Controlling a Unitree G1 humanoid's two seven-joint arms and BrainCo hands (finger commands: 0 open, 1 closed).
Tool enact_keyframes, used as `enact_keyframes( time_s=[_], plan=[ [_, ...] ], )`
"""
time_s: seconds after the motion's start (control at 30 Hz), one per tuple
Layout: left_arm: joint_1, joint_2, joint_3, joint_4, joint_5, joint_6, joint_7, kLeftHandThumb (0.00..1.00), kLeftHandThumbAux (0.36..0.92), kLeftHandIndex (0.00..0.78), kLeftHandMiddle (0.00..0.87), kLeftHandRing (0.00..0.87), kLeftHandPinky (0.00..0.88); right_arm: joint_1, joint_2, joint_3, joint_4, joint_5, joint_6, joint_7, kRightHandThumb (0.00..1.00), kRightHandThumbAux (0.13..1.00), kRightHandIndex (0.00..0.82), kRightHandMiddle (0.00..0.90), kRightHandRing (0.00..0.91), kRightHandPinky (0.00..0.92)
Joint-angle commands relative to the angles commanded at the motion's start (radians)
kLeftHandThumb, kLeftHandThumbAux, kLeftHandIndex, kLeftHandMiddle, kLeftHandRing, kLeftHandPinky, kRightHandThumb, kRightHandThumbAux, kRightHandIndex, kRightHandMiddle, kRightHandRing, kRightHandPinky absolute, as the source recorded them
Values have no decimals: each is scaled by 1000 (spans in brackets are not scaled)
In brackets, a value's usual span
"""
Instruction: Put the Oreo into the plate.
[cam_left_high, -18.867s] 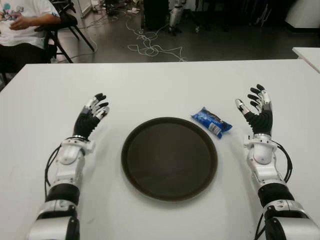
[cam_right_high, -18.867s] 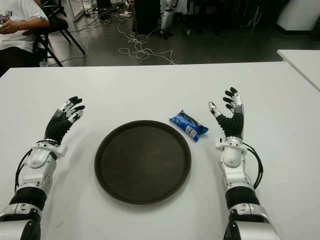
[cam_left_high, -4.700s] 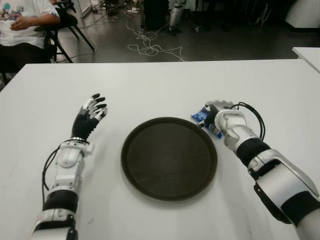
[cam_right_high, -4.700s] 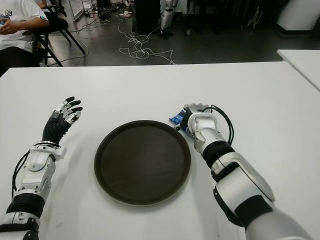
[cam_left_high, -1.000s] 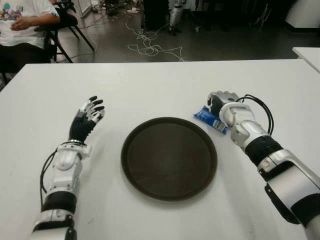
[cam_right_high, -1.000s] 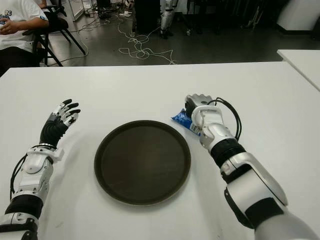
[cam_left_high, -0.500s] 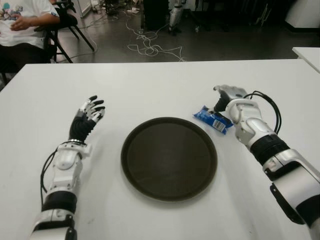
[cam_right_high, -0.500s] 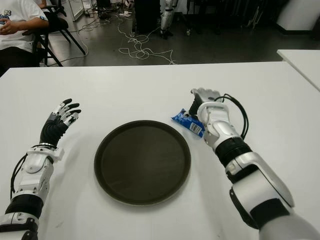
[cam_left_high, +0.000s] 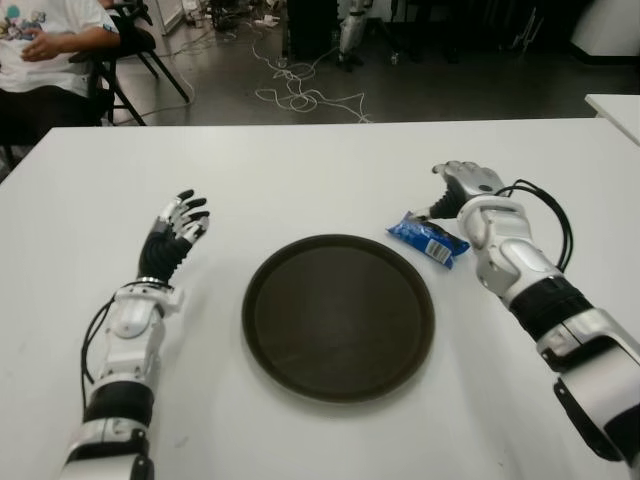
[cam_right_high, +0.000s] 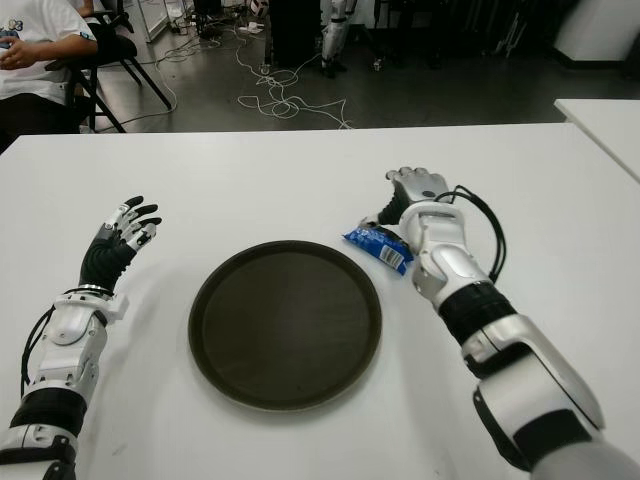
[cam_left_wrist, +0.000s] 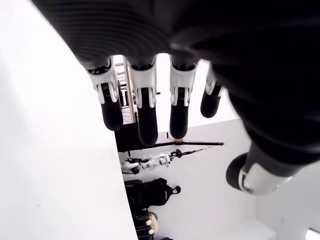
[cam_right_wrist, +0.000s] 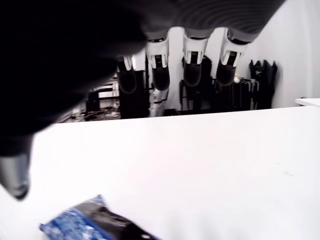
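Beyond my white table (cam_left_high: 300, 170)
I see a seated person (cam_left_high: 45, 45), a chair (cam_left_high: 125, 55), and loose cables (cam_left_high: 300, 95) on the floor.

1. You have the plate (cam_left_high: 338, 316) lying on the surface (cam_left_high: 300, 175), near its middle before the robot.
2. The Oreo (cam_left_high: 427, 239) lies on the surface just beside the plate's far right rim, outside it.
3. Your right hand (cam_left_high: 461, 186) shows right of and just behind the Oreo.
4. Your left hand (cam_left_high: 172, 236) shows well left of the plate.
5. A person (cam_left_high: 45, 40) sits behind the surface's far left corner.
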Motion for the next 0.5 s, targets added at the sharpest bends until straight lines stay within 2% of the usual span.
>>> enact_keyframes(
  time_s=[0.33,0.5],
  plan=[
    [1,-7,6,-4,-16,3,-9,223,564,85,183,181,165,33,-24,-5,-39,3,9,8,5,453,0,0,0,0],
    [0,-8,8,-6,-19,14,-5,224,559,89,193,189,175,55,-26,-10,-13,10,-20,-25,7,435,6,2,23,68]
  ],
)
